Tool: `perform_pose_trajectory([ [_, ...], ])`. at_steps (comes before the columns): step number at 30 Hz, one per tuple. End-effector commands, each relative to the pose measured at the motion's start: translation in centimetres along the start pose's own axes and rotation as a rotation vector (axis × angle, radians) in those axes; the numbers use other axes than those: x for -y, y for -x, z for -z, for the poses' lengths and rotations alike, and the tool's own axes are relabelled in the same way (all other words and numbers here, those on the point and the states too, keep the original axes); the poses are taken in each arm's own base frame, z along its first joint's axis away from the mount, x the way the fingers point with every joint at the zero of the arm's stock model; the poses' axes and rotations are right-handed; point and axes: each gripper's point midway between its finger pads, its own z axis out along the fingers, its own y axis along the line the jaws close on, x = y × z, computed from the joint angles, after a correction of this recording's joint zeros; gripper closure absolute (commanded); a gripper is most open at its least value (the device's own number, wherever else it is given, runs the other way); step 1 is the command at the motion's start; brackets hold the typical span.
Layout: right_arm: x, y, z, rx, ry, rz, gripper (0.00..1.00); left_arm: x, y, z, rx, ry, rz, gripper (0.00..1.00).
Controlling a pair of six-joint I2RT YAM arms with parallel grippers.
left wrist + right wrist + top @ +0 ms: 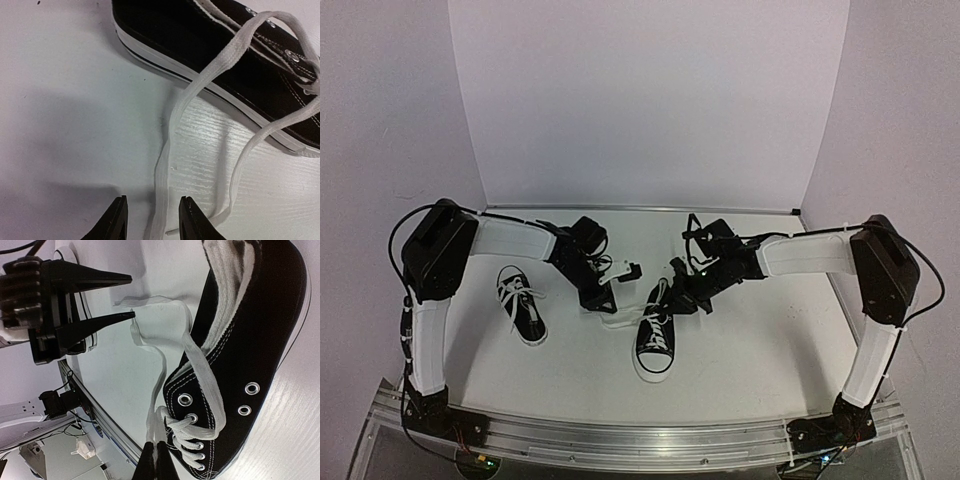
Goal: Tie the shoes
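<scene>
The near shoe lies on the white tabletop, toe toward the arm bases, its white laces undone and trailing off its left side. The other shoe lies well apart to its left; the right jaws are pinched tight on a strand of the laces at its heel end; the left jaws stand partly open just left of it, one strand running between them unpinched, a second looping past their right tip; the left arm and right arm reach in from either side of the near shoe.
</scene>
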Motion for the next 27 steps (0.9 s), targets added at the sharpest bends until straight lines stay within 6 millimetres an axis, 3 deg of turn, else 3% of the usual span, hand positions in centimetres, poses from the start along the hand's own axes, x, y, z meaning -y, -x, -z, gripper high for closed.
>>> perform_pose_trajectory([
  [1,-0.8,0.6,0.1,0.015,0.006,0.024,1.0,-0.5,0.3,-1.5,-0.069,0.06,-0.056,0.63],
  [4,-0.8,0.6,0.1,0.017,0.003,0.022,1.0,-1.0,-0.1,-2.1,-0.103,0.092,-0.06,0.71],
  [9,-0.7,0.9,0.1,0.025,-0.003,0.019,1.0,-1.4,0.3,-1.0,-0.106,0.125,-0.038,0.99],
  [13,-0.6,1.1,0.1,0.036,-0.013,0.015,1.0,-2.7,2.4,2.7,-0.047,0.222,0.028,1.0],
  [17,-0.5,1.5,0.0,0.046,-0.022,0.011,1.0,-2.3,4.4,7.4,0.029,0.282,0.089,1.0],
  [21,-0.4,1.9,-0.2,0.057,-0.032,0.01,1.0,-1.0,3.3,10.8,0.018,0.317,0.208,1.0],
  [27,-0.5,2.3,-0.1,0.075,-0.037,0.014,1.0,4.0,-0.1,12.3,-0.057,0.275,0.297,1.0],
])
